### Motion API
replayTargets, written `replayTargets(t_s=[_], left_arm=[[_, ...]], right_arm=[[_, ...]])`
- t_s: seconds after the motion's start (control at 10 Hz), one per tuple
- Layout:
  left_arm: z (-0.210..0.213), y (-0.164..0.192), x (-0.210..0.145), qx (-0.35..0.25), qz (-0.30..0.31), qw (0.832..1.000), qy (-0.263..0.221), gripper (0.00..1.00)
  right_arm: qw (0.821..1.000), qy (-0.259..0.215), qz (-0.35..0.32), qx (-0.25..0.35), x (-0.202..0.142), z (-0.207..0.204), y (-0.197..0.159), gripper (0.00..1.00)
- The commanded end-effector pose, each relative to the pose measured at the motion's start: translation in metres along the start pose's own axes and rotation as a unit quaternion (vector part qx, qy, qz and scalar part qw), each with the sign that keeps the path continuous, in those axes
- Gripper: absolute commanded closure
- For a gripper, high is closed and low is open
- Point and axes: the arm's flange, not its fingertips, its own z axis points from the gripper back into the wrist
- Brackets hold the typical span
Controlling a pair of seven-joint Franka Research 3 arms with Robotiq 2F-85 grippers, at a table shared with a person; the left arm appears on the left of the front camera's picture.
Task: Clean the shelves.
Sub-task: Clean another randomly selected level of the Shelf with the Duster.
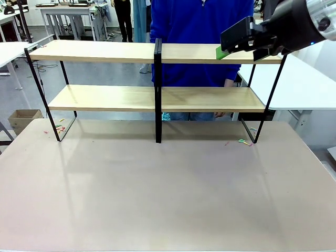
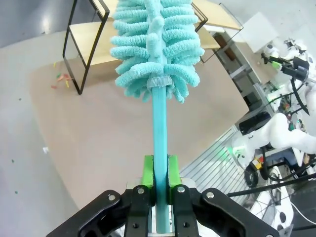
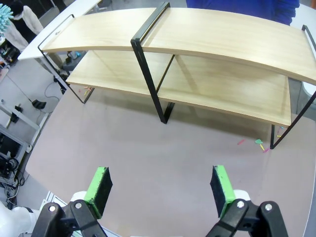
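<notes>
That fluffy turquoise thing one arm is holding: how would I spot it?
Start from the shelves on the brown table. In front of them in the left wrist view, the left gripper clamps a thin teal stick. On top is the duster, a shaggy turquoise head, the one soft, fuzzy thing among wood and black metal.

Shelves (image 1: 157, 97) stand on the bench (image 1: 157, 194); right pincer (image 1: 226, 47) hovers by the top board, person (image 1: 202, 37) behind.
</notes>
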Motion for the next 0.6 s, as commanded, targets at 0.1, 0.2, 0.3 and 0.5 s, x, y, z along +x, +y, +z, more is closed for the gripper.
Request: replayTargets(t_s=[0.1,0.2,0.3,0.5], left_arm=[[0.000,0.000,0.000,0.000,0.000,1.000,0.000,0.87],[-0.012,-0.008,0.010,0.003,-0.006,1.000,0.006,0.87],[-0.026,-0.020,0.021,0.011,0.004,1.000,0.007,0.87],[-0.067,-0.058,0.049,0.021,0.034,0.999,0.024,0.87]], right_arm=[[1.000,-0.001,-0.002,0.003,0.000,-0.001,-0.001,0.00],[1.000,-0.001,-0.002,0.003,0.000,-0.001,-0.001,0.00],[1.000,-0.001,-0.002,0.003,0.000,-0.001,-0.001,0.00],[1.000,-0.001,-0.002,0.003,0.000,-0.001,-0.001,0.00]])
